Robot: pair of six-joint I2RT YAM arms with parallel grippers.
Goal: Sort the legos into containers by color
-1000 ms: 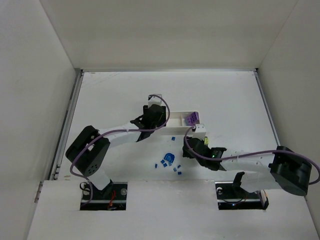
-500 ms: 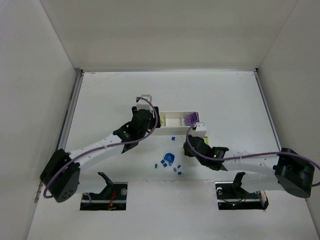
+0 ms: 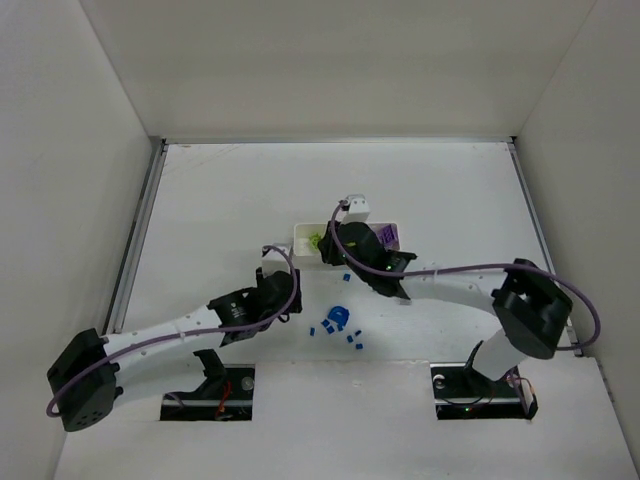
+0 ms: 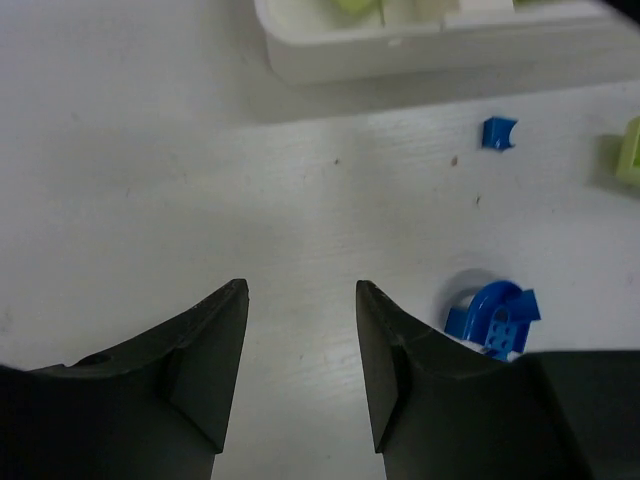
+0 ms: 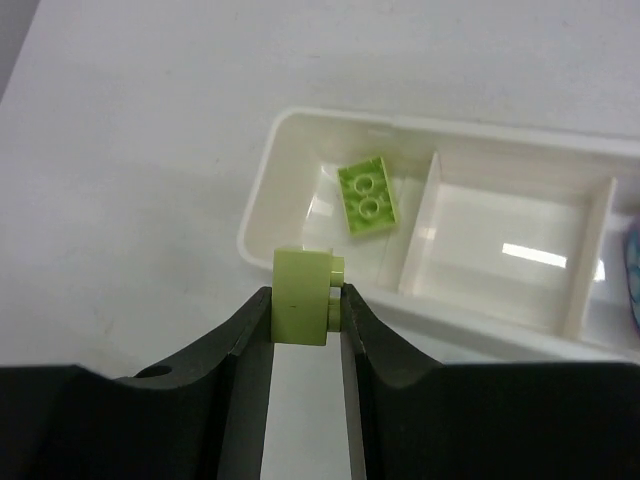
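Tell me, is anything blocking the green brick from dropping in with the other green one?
Nothing visible is. The right end effector holds the lime brick right by the tray's end compartment, where another green brick lies. That compartment is open on top, with room left.

You have bright, even light with soft shadows on the counter (image 3: 450,190). Glare streaks the tray (image 5: 262,205); your left wrist view blurs at its top.

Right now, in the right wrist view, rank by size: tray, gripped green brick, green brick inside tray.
1. white tray
2. gripped lime brick and lime brick in the tray: near alike; the gripped one is closer, so unranked.
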